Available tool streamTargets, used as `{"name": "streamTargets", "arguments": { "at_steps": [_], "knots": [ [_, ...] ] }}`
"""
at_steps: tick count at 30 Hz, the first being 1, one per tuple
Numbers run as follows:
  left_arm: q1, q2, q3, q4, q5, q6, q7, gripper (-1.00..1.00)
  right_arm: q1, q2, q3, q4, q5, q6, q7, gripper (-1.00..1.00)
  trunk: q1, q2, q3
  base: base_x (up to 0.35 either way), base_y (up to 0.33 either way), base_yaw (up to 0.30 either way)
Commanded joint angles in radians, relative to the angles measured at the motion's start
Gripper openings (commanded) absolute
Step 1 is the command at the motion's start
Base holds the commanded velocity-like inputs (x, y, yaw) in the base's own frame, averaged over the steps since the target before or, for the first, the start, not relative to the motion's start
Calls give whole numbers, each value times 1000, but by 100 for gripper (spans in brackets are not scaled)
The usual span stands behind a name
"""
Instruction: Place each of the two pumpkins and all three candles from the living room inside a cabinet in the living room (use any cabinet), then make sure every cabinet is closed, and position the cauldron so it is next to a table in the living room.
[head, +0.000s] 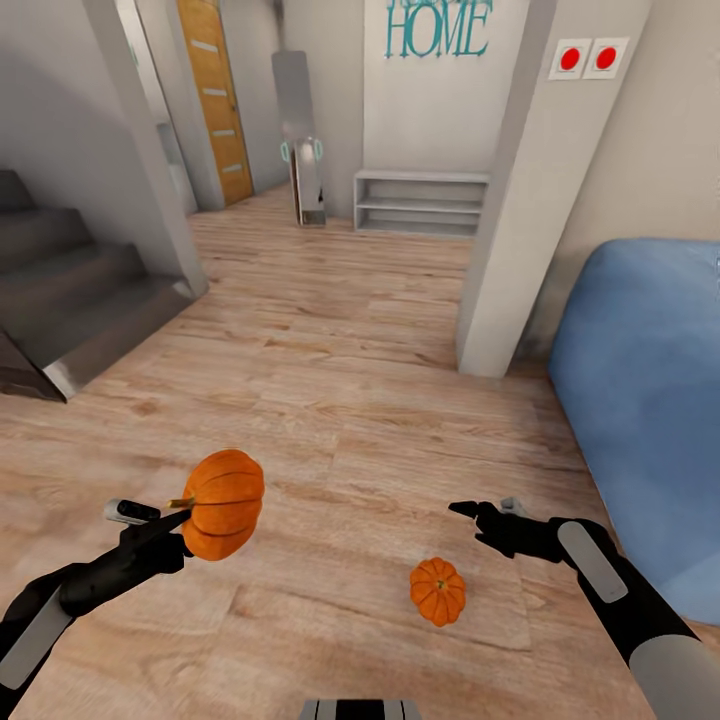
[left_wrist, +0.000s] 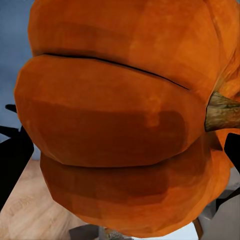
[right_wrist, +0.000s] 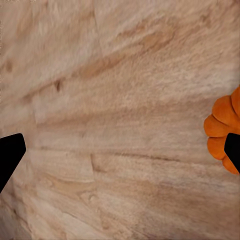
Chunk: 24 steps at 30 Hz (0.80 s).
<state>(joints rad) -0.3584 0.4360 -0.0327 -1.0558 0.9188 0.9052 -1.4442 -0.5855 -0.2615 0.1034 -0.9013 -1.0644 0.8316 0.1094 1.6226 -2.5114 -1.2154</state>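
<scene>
Left gripper (head: 183, 520) clamps the large pumpkin (head: 222, 503), held clear of the floor (head: 330, 350). Right gripper (head: 478, 515) hangs spread and empty; the small pumpkin (head: 438, 590) lies on the floor below it, slightly inboard. Step in hand, judged: collecting pumpkins. Next move calls for lowering the right gripper squarely over the small pumpkin.

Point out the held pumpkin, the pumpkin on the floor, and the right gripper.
held pumpkin (head: 226, 503): head view, middle of its orange body.
pumpkin on the floor (head: 438, 592): head view, centre of its ribbed top.
right gripper (head: 468, 510): head view, at its dark fingertips.
</scene>
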Motion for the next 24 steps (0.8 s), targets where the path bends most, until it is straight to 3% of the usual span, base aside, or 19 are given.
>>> {"name": "streamTargets", "arguments": {
  "at_steps": [1,8,16,24],
  "knots": [
    [-1,1,-3,0,5,11,-3,-100,-1,-1,2,2,8,2,6,100,-1,0,3,0,0,0],
    [-1,1,-3,0,4,12,-3,-100,-1,-1,-15,36,8,-6,-82,100,-4,2,30,0,0,0],
    [-1,1,-3,0,4,12,-3,-100,-1,1,-29,44,6,-11,-167,100,-4,2,30,0,0,0],
    [-1,1,-3,0,3,12,-4,-100,-1,1,-30,44,6,-11,-177,100,0,0,-1,0,0,0]
  ]
}}
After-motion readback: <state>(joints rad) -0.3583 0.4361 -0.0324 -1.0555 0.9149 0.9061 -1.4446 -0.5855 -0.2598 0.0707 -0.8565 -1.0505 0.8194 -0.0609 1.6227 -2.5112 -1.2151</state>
